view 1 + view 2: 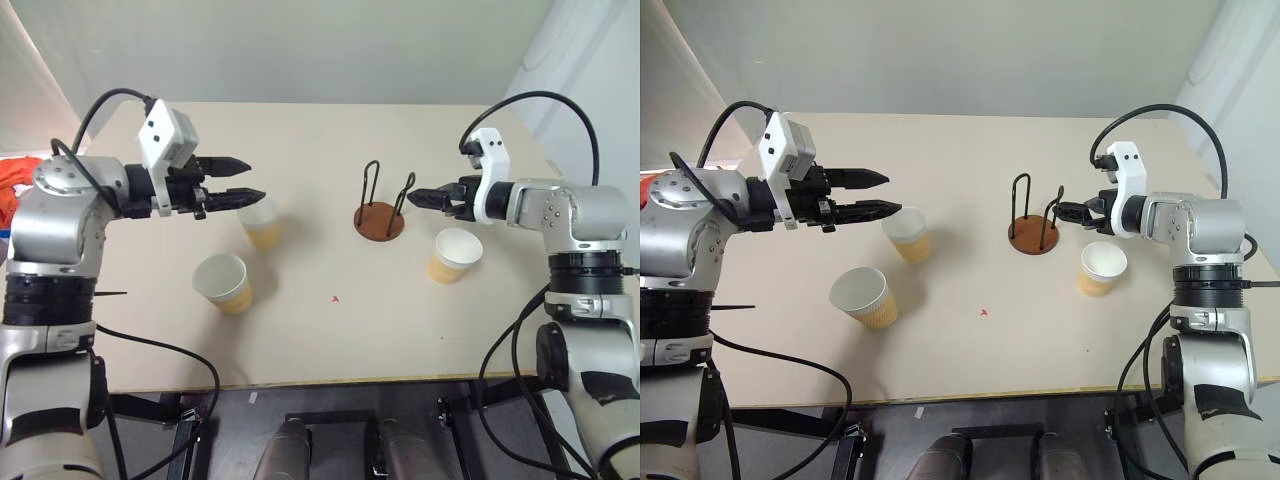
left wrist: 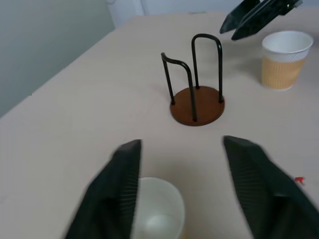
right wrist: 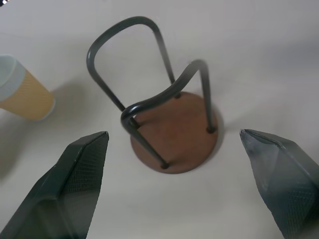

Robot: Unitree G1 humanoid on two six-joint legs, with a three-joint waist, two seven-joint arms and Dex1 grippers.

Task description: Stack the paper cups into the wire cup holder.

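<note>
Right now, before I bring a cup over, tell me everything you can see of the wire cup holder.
The wire cup holder has a round reddish-brown base, wood by its look, with two upright black wire loops rising from it. It stands upright on the tan table, empty, no cup in it. Nothing touches it. The right gripper, open, hovers beside it, and a paper cup stands nearby, apart.

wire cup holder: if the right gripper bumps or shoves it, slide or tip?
Probably slides: the wire cup holder sits on a wide flat disc base on the smooth table, with its weight likely low. A push high on the thin wire loops could still tip it, since they stand well above the base. It holds no cup and looks light, so the open right gripper could shift it easily.
</note>
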